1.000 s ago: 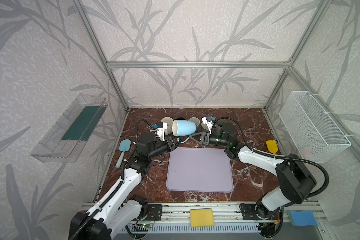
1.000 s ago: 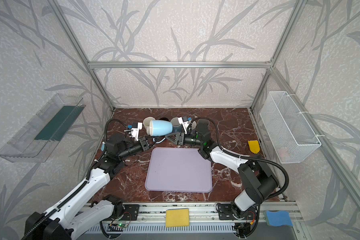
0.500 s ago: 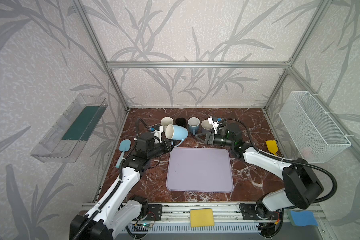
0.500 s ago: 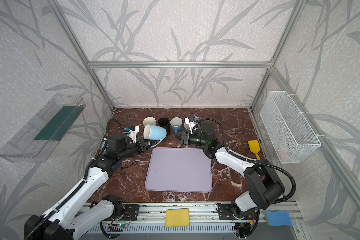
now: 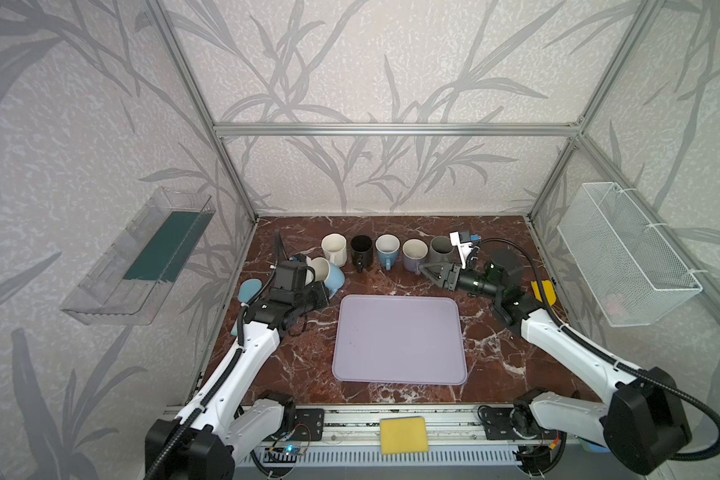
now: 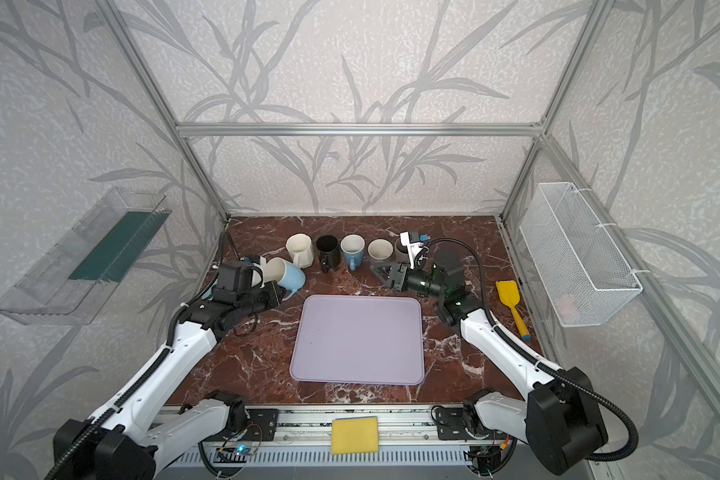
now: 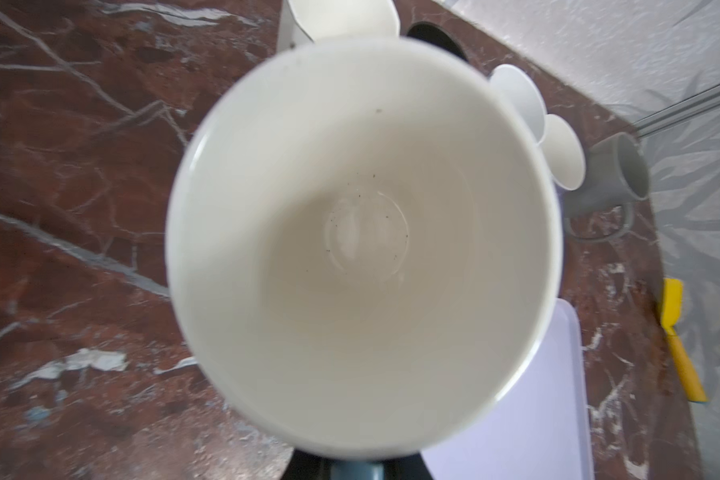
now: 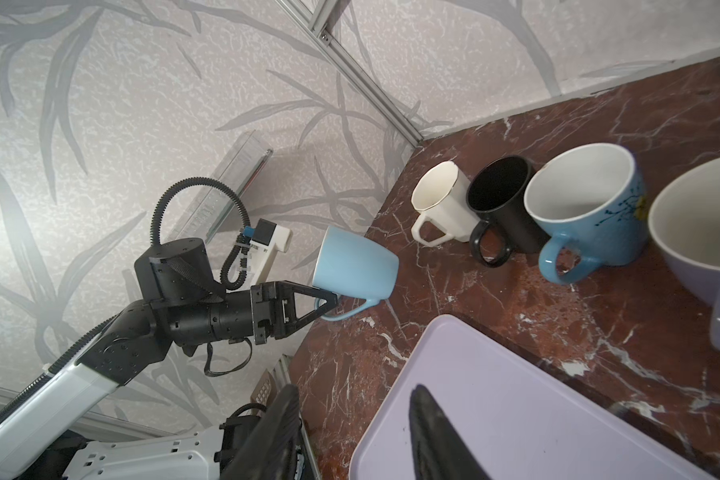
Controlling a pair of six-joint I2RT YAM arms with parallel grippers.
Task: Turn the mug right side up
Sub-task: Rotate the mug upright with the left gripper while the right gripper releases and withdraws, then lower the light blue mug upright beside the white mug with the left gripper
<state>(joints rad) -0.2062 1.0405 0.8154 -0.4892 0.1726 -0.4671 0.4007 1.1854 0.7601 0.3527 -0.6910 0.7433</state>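
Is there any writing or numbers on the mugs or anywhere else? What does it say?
No words or numbers can be read anywhere.
On the blue mug: only a painted twig and a yellow flower, no letters.
On the clear shelf: faint marks, too blurred to read.
On the held mug: nothing, it is plain.

The light blue ceramic mug (image 5: 330,275) is white inside. The marble surface (image 5: 304,365) is red-brown with white veins; the flat rectangular plastic tray (image 5: 398,338) is plain lavender. Behind it stand a cream faceted mug (image 5: 334,248), a black mug (image 5: 361,250), a blue mug (image 8: 599,224) painted with a dark sprig and yellow flower, a lavender mug (image 5: 415,254) and a grey mug (image 5: 441,248). The pale walls (image 5: 371,62) carry grey leaf shapes.
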